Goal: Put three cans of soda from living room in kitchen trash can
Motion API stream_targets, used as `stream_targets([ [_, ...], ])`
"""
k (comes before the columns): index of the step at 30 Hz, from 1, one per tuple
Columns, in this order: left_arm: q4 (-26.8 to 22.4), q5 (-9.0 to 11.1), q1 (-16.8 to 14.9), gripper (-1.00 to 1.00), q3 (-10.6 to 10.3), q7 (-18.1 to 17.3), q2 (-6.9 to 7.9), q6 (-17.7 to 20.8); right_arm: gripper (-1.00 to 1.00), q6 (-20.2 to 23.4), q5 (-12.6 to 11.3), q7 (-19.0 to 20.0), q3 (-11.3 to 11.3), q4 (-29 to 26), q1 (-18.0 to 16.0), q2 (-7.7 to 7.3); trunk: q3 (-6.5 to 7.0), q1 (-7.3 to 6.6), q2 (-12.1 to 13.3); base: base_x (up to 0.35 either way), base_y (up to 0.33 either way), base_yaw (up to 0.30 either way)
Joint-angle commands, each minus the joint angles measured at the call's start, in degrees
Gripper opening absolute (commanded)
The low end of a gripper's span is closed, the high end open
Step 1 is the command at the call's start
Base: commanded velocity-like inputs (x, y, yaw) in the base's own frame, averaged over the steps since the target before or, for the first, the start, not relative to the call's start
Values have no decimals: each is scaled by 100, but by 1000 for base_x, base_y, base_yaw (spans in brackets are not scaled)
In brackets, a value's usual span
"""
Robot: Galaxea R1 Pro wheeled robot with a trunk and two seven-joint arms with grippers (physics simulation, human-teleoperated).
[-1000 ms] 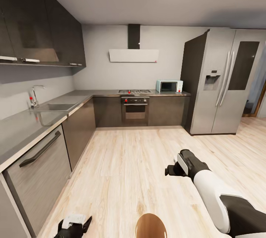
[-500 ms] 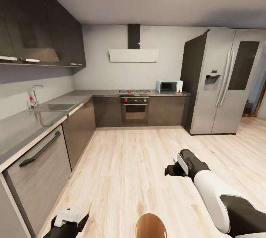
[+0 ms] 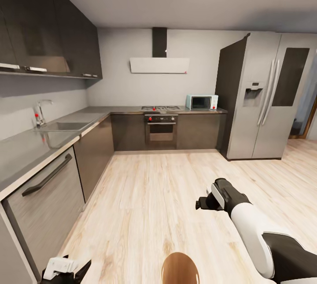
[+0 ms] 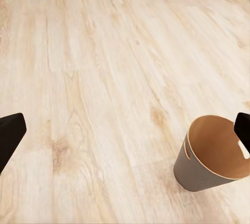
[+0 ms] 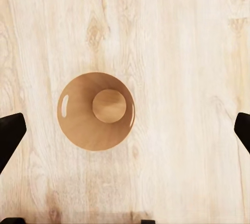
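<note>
Directly below your right gripper, whose fingers are spread wide with nothing between them, the tash can stands upright on the pale wood floor of the kitchen. Your left gripper, also spread and holding nothing, has the bin just beside one fingertip. Beyond stand the fridge and dark counter.

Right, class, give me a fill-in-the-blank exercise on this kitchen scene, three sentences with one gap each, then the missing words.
1. The trash can stands upright on the pale ____ floor.
2. In the right wrist view, looking straight down into the trash can, its inside holds ____ cans.
3. On the far counter, the microwave sits between the stove and the tall grey ____.

Missing words: wood; no; fridge
</note>
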Motion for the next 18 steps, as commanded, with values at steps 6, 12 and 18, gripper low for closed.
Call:
stream_targets([
  [6, 118, 10, -14, 100, 12, -19, -6, -50, 100, -1, 1, 3, 0, 0, 0, 0, -108, 132, -242, 0, 0, 0],
  [12, 167, 18, -22, 100, 10, -31, -14, -88, 100, -6, 6, 4, 0, 0, 0, 0, -216, 264, -483, 0, 0, 0],
  [18, 288, 2, -23, 100, 8, -33, -22, -93, 100, -2, 5, 9, 0, -5, 0, -3, -324, 396, -723, 0, 0, 0],
])
